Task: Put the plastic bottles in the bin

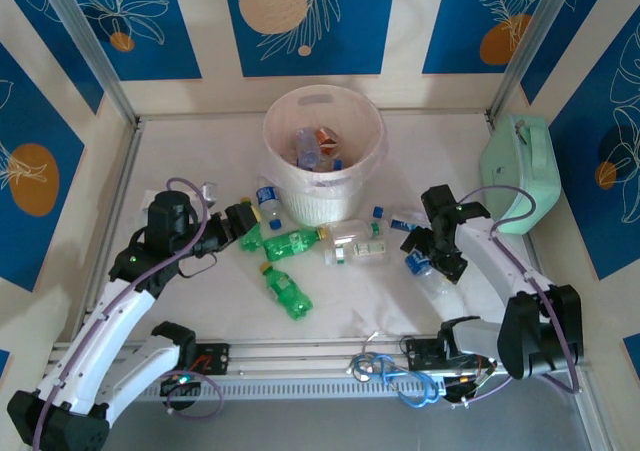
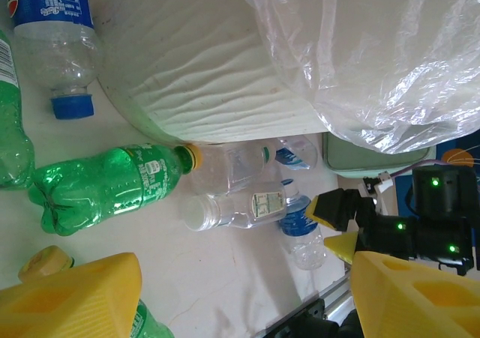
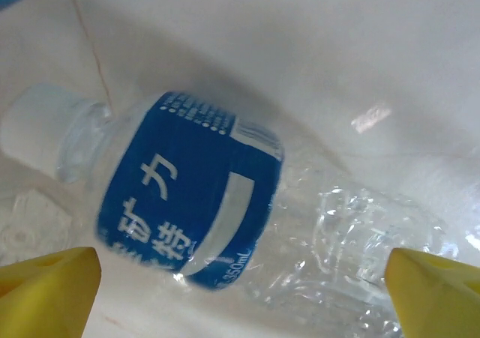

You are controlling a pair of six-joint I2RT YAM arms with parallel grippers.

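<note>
**Q:** Item one, the bin: where is it entered?

**A:** The round pale bin [image 1: 300,196] is recorded upright at the far middle of the white-covered table [image 1: 180,161]. A clear liner [image 2: 360,46] is draped over its rim. Several bottles [image 1: 318,149] are seen inside, one with a red-orange label.

**Q:** And the bottles outside it?

**A:** These are logged on the cloth in front of the bin.
- A blue-labelled, blue-capped bottle [image 1: 267,203] is set close against the bin's left wall.
- A yellow-capped green bottle [image 1: 290,243] is laid on its side, cap toward two clear bottles [image 1: 355,243] lying side by side.
- A further green bottle [image 1: 250,239] is noted at its base end.
- A second yellow-capped green bottle [image 1: 287,293] is placed nearer the arm bases, apart from the others.

A mint-green case [image 1: 515,171] is listed at the right wall.

**Q:** Left gripper?

**A:** The left gripper [image 2: 240,278] is entered left of the bin, above the cloth. Its yellow fingers [image 2: 75,300] are spread wide, with bare cloth seen between them and nothing held. The nearer yellow-capped green bottle is partly covered by one finger in the wrist view.

**Q:** Right gripper?

**A:** The right gripper [image 3: 240,289] is placed low over a clear bottle with a blue label and white cap [image 3: 187,218], which lies on its side to the right of the bin. The fingers are parted to the full, one on each side of that bottle. No contact with it is seen.
</note>
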